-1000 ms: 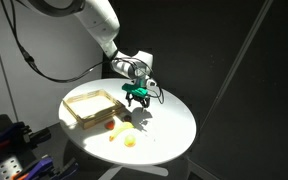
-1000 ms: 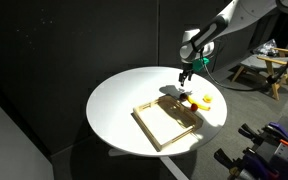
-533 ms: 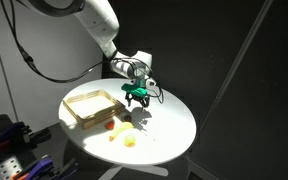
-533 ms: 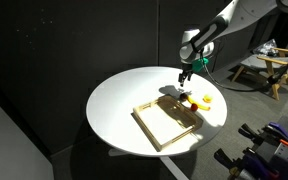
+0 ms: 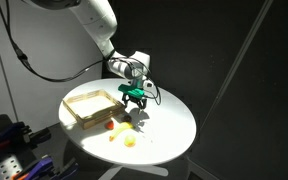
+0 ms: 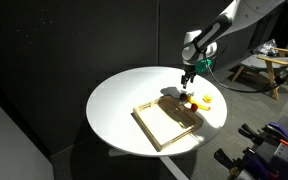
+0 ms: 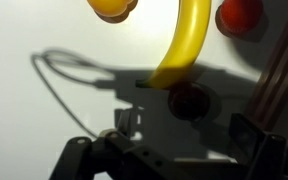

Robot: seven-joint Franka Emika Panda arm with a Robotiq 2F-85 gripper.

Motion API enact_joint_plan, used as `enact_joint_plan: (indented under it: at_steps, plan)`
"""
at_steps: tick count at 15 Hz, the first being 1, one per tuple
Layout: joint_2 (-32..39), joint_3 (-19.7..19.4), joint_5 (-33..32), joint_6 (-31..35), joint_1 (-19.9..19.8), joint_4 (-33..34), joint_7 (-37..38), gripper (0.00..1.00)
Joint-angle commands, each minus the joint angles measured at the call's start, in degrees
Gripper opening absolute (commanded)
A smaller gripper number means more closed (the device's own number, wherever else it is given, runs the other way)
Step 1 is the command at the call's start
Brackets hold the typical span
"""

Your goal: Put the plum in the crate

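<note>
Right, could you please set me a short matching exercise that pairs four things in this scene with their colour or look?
Things:
1. plum
2. banana
3. crate
4. table

Looks:
A. white and round
B. light wood, square
C. yellow, long and curved
D. dark, lying in shadow

Pairs: 1-D, 2-C, 3-B, 4-A

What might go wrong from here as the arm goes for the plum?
The plum sits in shadow right beside the banana; the open gripper may nudge or catch the banana instead. The crate is close on one side, so a finger might clip its wall.
</note>
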Motion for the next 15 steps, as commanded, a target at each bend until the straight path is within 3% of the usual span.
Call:
enact_joint_plan:
  at_steps: [1,15]
  plan:
    - [-4.4,0.5,-1.4,0.6,-0.4,-5.2,-1.0,1.00]
    - [-3.1,0.6,-0.6,0.5,-0.5,-4.6,0.1,1.00]
